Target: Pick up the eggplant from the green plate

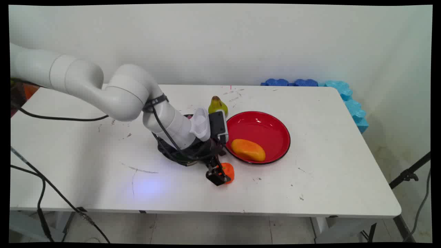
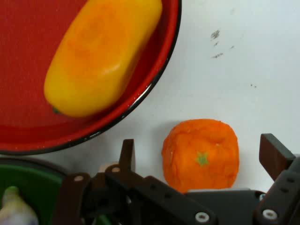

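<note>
Orange fruit (image 2: 200, 155) on white table (image 1: 310, 179), just beside near rim of red plate (image 1: 275, 124), not touching it. End effector (image 2: 199, 157) low over fruit, fingers (image 2: 127, 154) spread apart, one each side, not gripping. Yellow-orange mango (image 1: 248, 150) lies inside plate. Green pear (image 1: 217, 105) behind arm, near plate's far-left rim. Dark bowl (image 2: 33, 180) with green inside under wrist, left of fruit. Blue foam pieces (image 1: 344, 93) at far right table edge. Bare table right of plate and toward near edge.
</note>
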Controlling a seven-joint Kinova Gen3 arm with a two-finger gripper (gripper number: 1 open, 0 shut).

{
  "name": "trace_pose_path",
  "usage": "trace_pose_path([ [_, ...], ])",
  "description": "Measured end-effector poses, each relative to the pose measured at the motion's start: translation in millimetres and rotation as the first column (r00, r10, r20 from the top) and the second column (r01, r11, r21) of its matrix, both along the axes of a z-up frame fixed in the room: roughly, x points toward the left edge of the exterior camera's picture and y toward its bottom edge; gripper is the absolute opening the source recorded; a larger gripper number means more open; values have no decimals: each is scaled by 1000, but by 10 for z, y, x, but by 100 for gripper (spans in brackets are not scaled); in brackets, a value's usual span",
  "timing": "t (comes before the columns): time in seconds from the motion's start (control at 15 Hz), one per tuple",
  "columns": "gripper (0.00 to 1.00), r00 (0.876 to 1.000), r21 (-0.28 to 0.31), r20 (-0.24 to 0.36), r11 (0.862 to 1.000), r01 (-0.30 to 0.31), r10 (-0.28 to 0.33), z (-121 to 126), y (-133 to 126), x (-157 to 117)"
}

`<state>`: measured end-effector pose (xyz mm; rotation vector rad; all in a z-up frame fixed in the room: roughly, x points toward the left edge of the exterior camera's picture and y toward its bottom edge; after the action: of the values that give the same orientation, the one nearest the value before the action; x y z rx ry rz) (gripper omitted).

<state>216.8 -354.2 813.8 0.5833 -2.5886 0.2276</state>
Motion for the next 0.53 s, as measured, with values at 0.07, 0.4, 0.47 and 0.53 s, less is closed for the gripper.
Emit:
trace_pose_path([
  [0.07,100,1000,-5,-6,1000,1,-1,58,-10,-3],
  [0.4,100,1000,-36,-20,999,-10,9,634,-129,107],
  [0.47,100,1000,-41,-20,999,-20,19,773,-169,166],
  [0.53,100,999,-43,-19,999,-29,28,882,-202,225],
])
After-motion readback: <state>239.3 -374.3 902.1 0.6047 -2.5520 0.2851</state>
